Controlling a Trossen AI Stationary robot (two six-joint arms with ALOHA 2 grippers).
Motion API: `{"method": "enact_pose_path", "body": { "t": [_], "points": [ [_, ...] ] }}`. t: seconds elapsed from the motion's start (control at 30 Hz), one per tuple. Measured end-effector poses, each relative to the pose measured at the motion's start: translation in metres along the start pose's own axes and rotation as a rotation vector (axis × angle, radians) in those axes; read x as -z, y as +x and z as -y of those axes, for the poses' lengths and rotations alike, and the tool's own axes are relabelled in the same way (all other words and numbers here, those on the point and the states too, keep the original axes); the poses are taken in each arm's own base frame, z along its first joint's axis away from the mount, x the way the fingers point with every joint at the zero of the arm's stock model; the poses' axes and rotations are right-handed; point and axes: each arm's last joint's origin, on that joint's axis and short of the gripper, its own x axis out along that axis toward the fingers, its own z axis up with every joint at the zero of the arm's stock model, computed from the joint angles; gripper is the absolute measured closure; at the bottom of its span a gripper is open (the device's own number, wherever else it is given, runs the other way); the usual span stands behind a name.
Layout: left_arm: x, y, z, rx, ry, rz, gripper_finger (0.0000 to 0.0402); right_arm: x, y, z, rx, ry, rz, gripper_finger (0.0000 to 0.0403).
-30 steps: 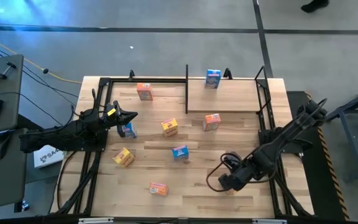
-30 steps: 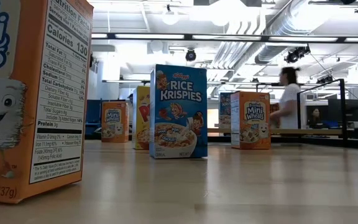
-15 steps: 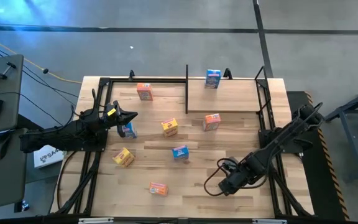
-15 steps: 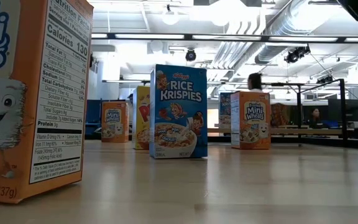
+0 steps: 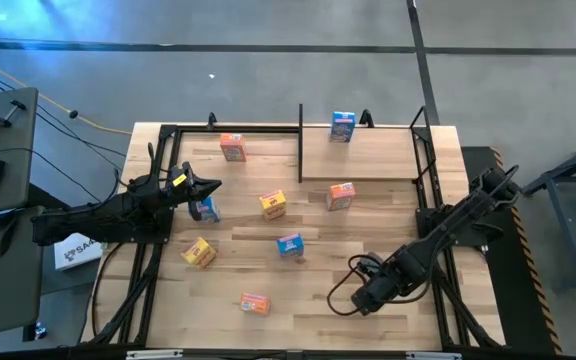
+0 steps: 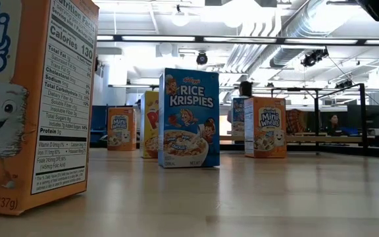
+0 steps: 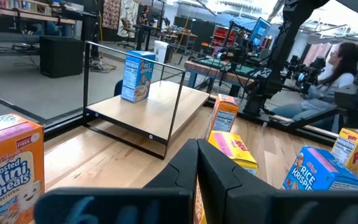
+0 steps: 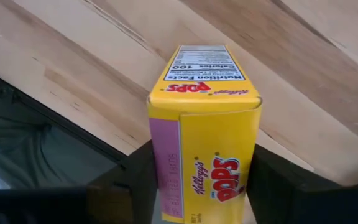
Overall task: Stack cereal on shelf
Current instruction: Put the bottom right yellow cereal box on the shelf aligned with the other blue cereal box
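The right gripper [image 5: 366, 297] is low at the near right of the counter [image 5: 318, 300], its fingers set on either side of a yellow Pops box [image 8: 205, 124]. In the right wrist view the box stands between the 2 dark fingers [image 8: 129, 180] with its top flap toward the camera. The fingers look part-way in, and whether they already press the sides cannot be told, so the grip is not certain.

The left gripper [image 5: 211, 187] is shut and empty, hanging over the left side of the counter just by a blue box [image 5: 206, 209].

The shelf [image 5: 368, 158] sits at the far right, and 1 blue box [image 5: 342, 126] already stands at its back edge. An orange box [image 5: 340, 195] stands just in front of the shelf. 6 more boxes are scattered across the middle and left of the counter.

Risks, as I judge them: the Pops box is light cardboard, so a squeeze that is off-centre could twist or tip it, and too hard a squeeze could crush its sides. If lifted before the fingers bite, it would likely slip out. The path to the shelf passes the black rail [image 5: 358, 181] and the orange box, either of which a low carry could knock.
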Motion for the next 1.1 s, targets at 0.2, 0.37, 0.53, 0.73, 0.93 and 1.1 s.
{"method": "enact_pose_path", "body": {
  "t": [0.2,0.37,0.53,0.73,0.93,1.1],
  "points": [
    [0.000,0.000,0.000,0.000,0.000,0.000,0.0401,-0.009,-0.006,0.000,-0.020,-0.042,0.009,0.0222],
    [0.000,0.000,0.000,0.000,0.000,-0.001,0.0401,-0.019,-0.020,0.003,-0.069,-0.068,0.030,0.0222],
    [0.000,0.000,0.000,-0.001,0.000,-0.003,0.0401,-0.033,-0.045,0.010,-0.158,-0.094,0.056,0.0222],
    [0.001,0.000,0.000,-0.002,0.001,-0.007,0.0401,-0.055,-0.100,0.025,-0.220,-0.182,0.139,0.0222],
    [0.001,0.000,0.000,-0.001,0.001,-0.007,0.0401,-0.085,-0.178,0.044,-0.115,-0.360,0.349,0.0222],
    [0.001,0.000,0.000,-0.002,0.001,-0.007,0.0401,-0.124,-0.221,0.074,0.092,-0.443,0.442,0.0222]
  ]
}}
